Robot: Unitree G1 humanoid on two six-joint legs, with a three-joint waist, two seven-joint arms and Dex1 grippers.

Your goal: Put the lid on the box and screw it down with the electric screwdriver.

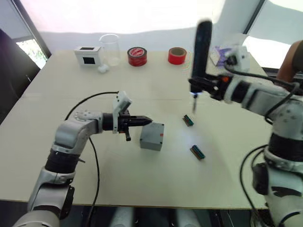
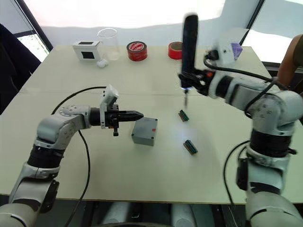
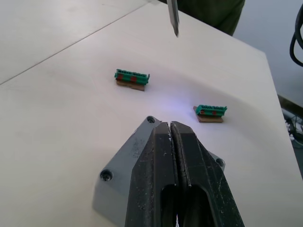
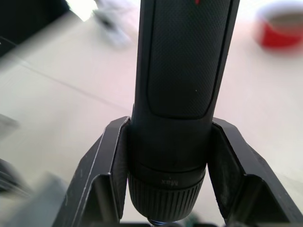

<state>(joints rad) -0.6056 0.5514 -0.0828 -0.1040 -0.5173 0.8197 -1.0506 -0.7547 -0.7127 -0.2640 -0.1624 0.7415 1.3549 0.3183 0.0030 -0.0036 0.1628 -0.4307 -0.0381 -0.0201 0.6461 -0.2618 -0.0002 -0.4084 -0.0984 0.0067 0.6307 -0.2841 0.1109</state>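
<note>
The box [image 1: 152, 136] sits near the middle of the counter [image 1: 37, 159], a small grey block with the lid [image 3: 118, 163] already on top of it, flat and square to its sides, with screw holes visible at the corners and a small red mark on the top near its right edge. The left tool [image 1: 147, 121] hovers level just over the box, its two black fingers pressed together with nothing between them. To the right of the box lie two small green connector strips [image 1: 188, 120] [image 1: 197, 152], apart from each other and from the box. Above the farther strip hangs the electric screwdriver [image 1: 200, 52], upright, long and black, its thin metal bit pointing down and clear of the counter; the right tool [image 4: 165, 184] pinches its lower barrel. Along the far edge stand a white box with a black window [image 1: 88, 55], a clear cup [image 1: 110, 48] and two red tape rolls [image 1: 137, 56] [image 1: 177, 56].
</note>
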